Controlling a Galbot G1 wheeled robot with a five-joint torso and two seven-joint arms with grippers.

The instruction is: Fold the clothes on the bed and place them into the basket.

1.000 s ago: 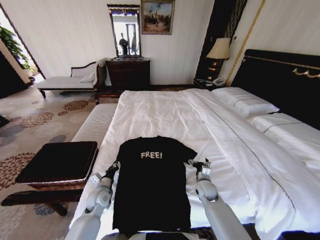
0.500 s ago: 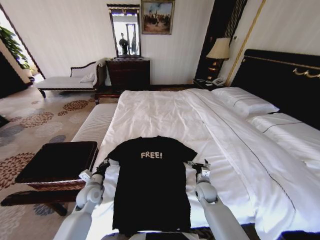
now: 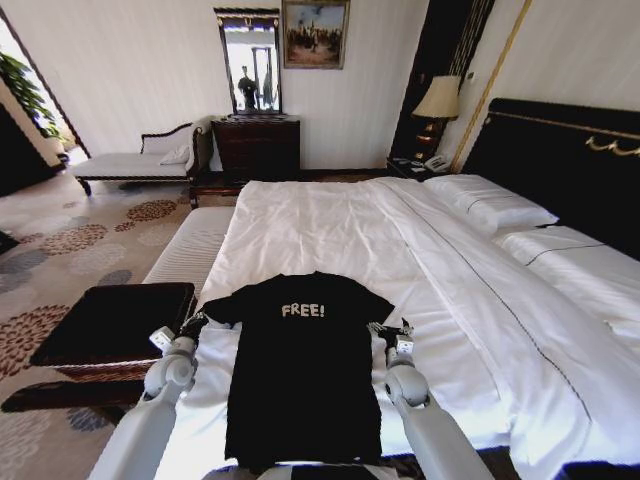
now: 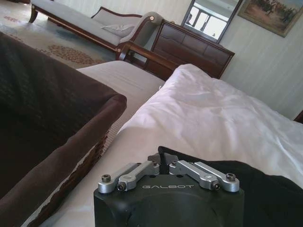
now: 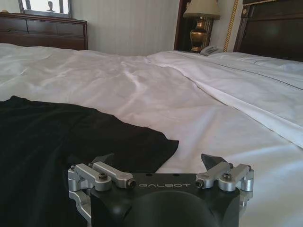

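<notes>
Your black short-sleeved T-shirt (image 3: 303, 365) lies flat and unfolded at the foot of the white-sheeted bed (image 3: 330, 230). The left gripper (image 4: 162, 159) pinches its sleeve; the right gripper (image 5: 159, 161) gapes beside it. The brown wicker basket (image 3: 115, 330) waits.

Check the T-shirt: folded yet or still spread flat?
Spread flat. The T-shirt lies open on the bed, both sleeves out, lettering showing. Left pincer shut on its sleeve; right pincer open.
</notes>
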